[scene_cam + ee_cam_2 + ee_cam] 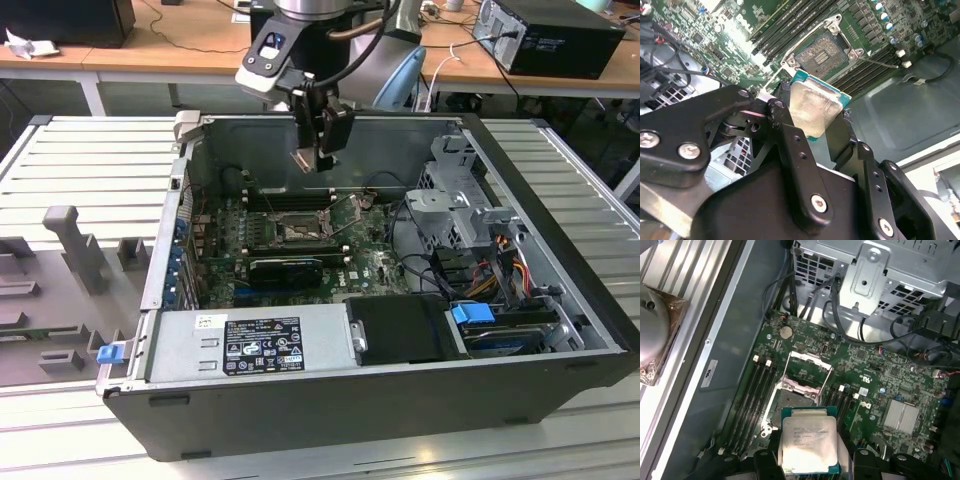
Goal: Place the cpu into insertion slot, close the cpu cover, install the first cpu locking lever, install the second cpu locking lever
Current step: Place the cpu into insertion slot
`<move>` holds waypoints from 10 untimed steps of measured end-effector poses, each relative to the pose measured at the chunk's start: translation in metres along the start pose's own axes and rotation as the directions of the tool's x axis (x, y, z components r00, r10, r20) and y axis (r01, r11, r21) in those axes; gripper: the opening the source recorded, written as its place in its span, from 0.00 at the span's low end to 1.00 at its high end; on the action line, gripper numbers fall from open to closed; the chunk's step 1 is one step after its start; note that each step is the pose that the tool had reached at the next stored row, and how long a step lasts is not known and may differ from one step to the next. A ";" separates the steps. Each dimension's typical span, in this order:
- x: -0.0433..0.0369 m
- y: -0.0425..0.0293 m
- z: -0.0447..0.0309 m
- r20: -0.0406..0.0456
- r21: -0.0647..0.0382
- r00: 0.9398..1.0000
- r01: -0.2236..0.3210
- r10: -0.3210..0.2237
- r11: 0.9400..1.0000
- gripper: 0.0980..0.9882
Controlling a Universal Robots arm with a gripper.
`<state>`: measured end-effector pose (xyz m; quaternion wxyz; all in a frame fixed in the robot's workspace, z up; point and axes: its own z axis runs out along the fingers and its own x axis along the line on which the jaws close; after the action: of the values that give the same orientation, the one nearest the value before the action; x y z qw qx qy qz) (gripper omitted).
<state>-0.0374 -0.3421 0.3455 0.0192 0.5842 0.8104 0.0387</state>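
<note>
We are working on the first step: the gripper (320,160) is clamping the cpu (809,440) by its edges between its jaws, holding it in the air above the motherboard (880,370), well above the insertion slot (790,406) but not yet in it. The cpu cover (809,356) is standing open. We are judging that seating is calling for squaring the chip to the socket and lowering it level and gently

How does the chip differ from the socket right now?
The chip has a pale silver top; the socket is darker and dull. The chip hangs in the gripper above the green board; the socket sits fixed on it, uncovered. Both are square.
</note>
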 end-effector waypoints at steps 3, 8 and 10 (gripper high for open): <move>0.0000 -0.0001 0.0010 0.006 -0.001 0.998 -0.057 0.057 0.998 0.48; 0.0000 -0.0002 0.0023 0.013 -0.002 0.990 -0.137 0.137 0.991 0.48; 0.0000 -0.0002 0.0030 0.013 -0.002 0.990 -0.142 0.142 0.990 0.48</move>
<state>-0.0374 -0.3421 0.3424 0.0223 0.6408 0.7665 0.0366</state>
